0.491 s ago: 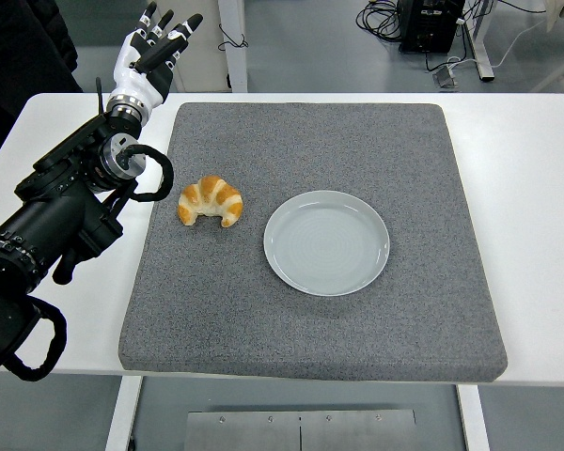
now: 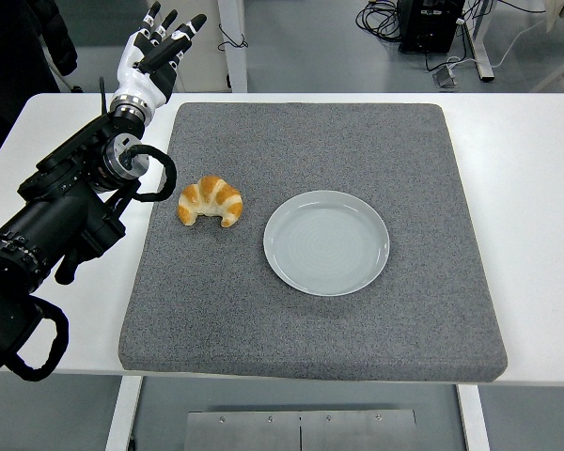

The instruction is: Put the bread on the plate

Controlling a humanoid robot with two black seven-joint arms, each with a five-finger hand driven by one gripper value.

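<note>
A golden croissant [image 2: 211,200] lies on the grey mat [image 2: 320,310], left of centre. Just to its right sits a pale grey plate [image 2: 327,241] with nothing on it. My left hand [image 2: 160,45] is raised at the mat's far left corner, well behind the croissant, with its white and black fingers [image 2: 184,34] spread and holding nothing. The black left arm [image 2: 66,211] runs in from the lower left edge. The right arm is out of the picture.
The mat covers most of the white table [image 2: 536,188]. Behind the table, cables [image 2: 385,17] and a black box [image 2: 430,23] sit on the floor. A dark figure [image 2: 23,56] stands at the top left.
My left hand and forearm have barely moved. The croissant and plate have not moved.
</note>
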